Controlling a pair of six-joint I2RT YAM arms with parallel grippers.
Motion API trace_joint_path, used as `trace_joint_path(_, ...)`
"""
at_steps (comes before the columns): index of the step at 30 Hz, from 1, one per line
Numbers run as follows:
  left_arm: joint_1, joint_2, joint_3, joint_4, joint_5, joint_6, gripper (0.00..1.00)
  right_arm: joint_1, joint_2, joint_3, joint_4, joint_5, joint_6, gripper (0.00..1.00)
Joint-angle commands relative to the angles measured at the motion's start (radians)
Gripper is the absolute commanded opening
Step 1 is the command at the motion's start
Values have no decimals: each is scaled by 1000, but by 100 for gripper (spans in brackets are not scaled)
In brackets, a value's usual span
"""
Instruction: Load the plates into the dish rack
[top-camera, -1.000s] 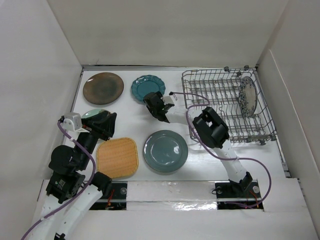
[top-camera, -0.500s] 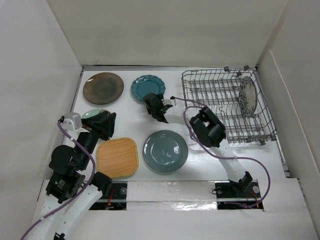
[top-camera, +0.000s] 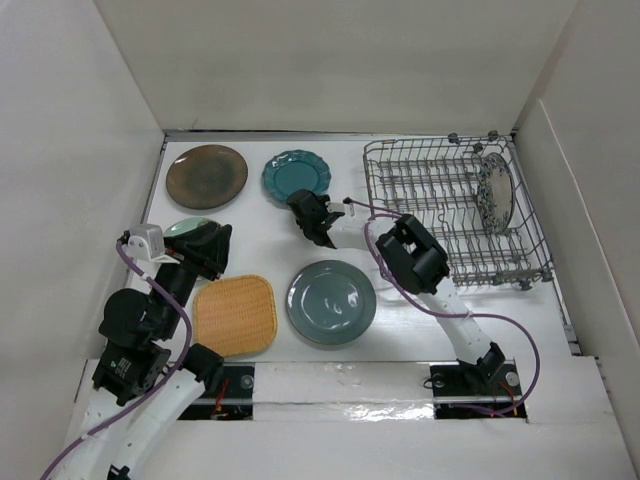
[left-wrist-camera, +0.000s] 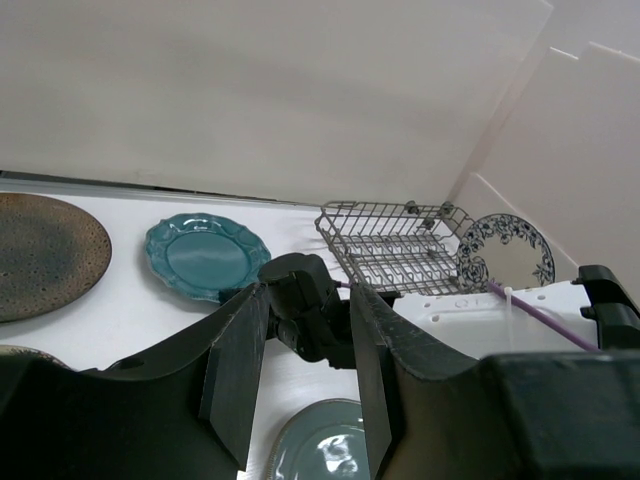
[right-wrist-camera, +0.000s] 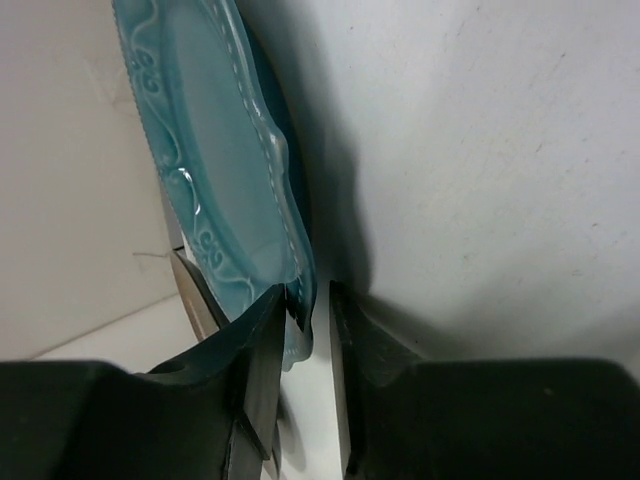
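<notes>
The teal scalloped plate (top-camera: 296, 175) lies flat at the back middle of the table. My right gripper (top-camera: 310, 214) is at its near edge. In the right wrist view the right gripper (right-wrist-camera: 308, 300) is narrowly open with the teal plate's rim (right-wrist-camera: 220, 180) between the jaws, one finger against it and a gap at the other. The dark brown plate (top-camera: 207, 176), the grey-blue plate (top-camera: 331, 303) and the tan woven plate (top-camera: 235, 315) lie flat. The white floral plate (top-camera: 494, 192) stands in the dish rack (top-camera: 440, 215). My left gripper (top-camera: 208, 248) is open and empty (left-wrist-camera: 307, 295).
A pale green plate (top-camera: 183, 228) lies partly under my left gripper at the left. White walls enclose the table on the left, back and right. The purple cable (top-camera: 375, 215) of the right arm loops in front of the rack.
My right gripper has moved a little down and left onto the teal plate's near rim. The left arm and the plates have not moved.
</notes>
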Motion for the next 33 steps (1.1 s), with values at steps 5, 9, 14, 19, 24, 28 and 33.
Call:
trace_joint_path(5, -7, 22, 22, 35, 3, 0, 35, 5, 7, -7, 16, 109, -51, 22)
trace_joint_path(9, -7, 26, 21, 36, 11, 0, 34, 25, -10, -6, 35, 138, -94, 11)
trace_joint_path(14, -7, 34, 18, 41, 22, 0, 34, 59, -42, -37, 94, 195, -187, 1)
trace_joint_path(19, -7, 36, 16, 39, 22, 1, 34, 91, -102, -103, 186, 258, -298, 0)
trace_joint_path(24, -7, 34, 12, 42, 17, 1, 34, 100, -180, -198, 303, 292, -411, 0)
trace_joint_path(28, -7, 31, 7, 49, 28, 1, 34, 113, -225, -227, 396, 308, -578, 0)
trace_joint_path(33, -7, 40, 5, 50, 34, 3, 34, 113, -293, -304, 553, 324, -786, 0)
